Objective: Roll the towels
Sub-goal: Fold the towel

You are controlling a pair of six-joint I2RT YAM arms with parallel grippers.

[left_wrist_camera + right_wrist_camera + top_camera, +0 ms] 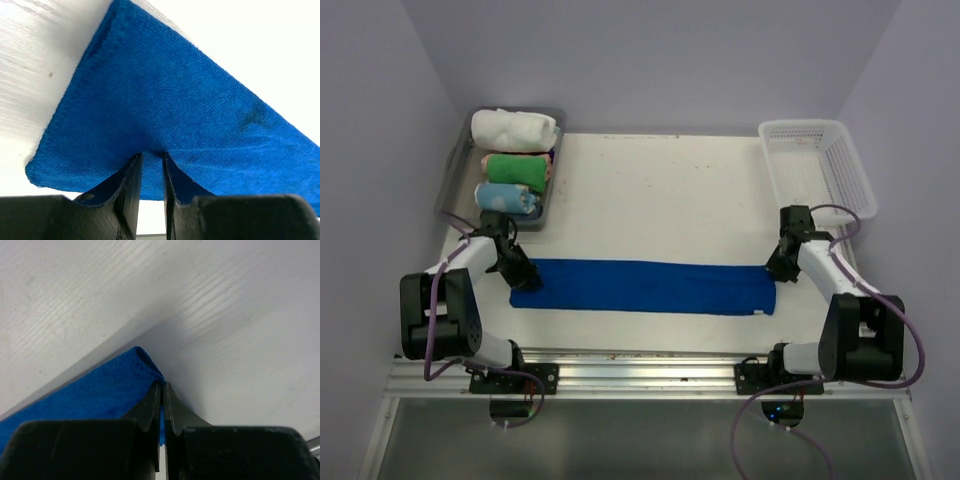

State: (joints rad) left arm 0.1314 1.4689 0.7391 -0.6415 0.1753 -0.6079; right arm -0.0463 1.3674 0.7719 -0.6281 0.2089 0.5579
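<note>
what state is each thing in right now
blue towel, long flat strip, not rolled
white towel, rolled, in the gray bin
green towel, rolled, in the bin
dotted towel, rolled, in the bin
white basket, empty
left gripper, shut on the blue towel's left end
right gripper, shut on its right corner

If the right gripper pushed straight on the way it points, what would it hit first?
Probably the bare table beyond the corner of the blue towel, which the right gripper nips; nothing else shows ahead.
</note>
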